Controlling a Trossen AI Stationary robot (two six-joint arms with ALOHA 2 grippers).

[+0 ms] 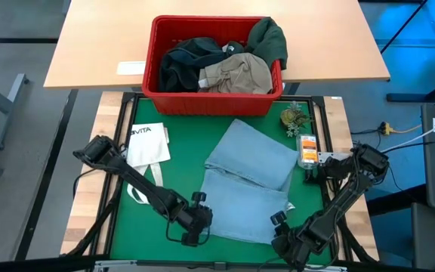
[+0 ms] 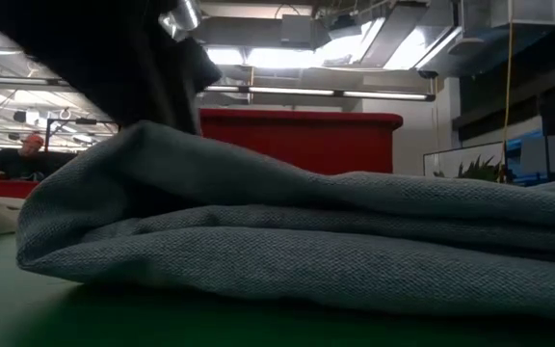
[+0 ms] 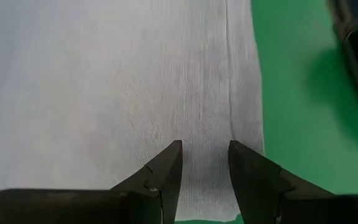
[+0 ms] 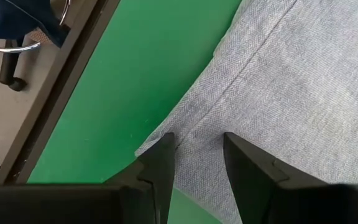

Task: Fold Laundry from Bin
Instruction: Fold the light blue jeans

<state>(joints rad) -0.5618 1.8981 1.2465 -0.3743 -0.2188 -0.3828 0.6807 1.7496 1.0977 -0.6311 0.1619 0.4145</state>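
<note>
Readable writing: "VITA" printed on the white tote bag [image 1: 148,143], which lies on the green mat [image 1: 180,151] at my left, loop handles trailing toward the left arm. An orange-labelled packet [image 1: 307,150] lies near the mat's right edge; its print is too small to read. A small plant [image 1: 294,117] stands just beyond it.

The jeans [image 1: 251,181], light blue denim, lie folded over mid-mat. The red bin [image 1: 211,66] stands on the tan desk [image 1: 97,45] behind the mat, holding dark green, black and khaki-beige pieces.

Left claw [image 1: 195,224] is at the near left edge of the jeans. Its wrist view shows the fingers [image 3: 166,171] parted over the denim with a seam between them, nothing pinched. Right claw [image 1: 282,227] is at the near right corner, fingers [image 4: 160,165] likewise parted over the hem, not clamped.

In the low view, folded denim fills the foreground and blocks most of the bin. A person sits far off in the room behind.
</note>
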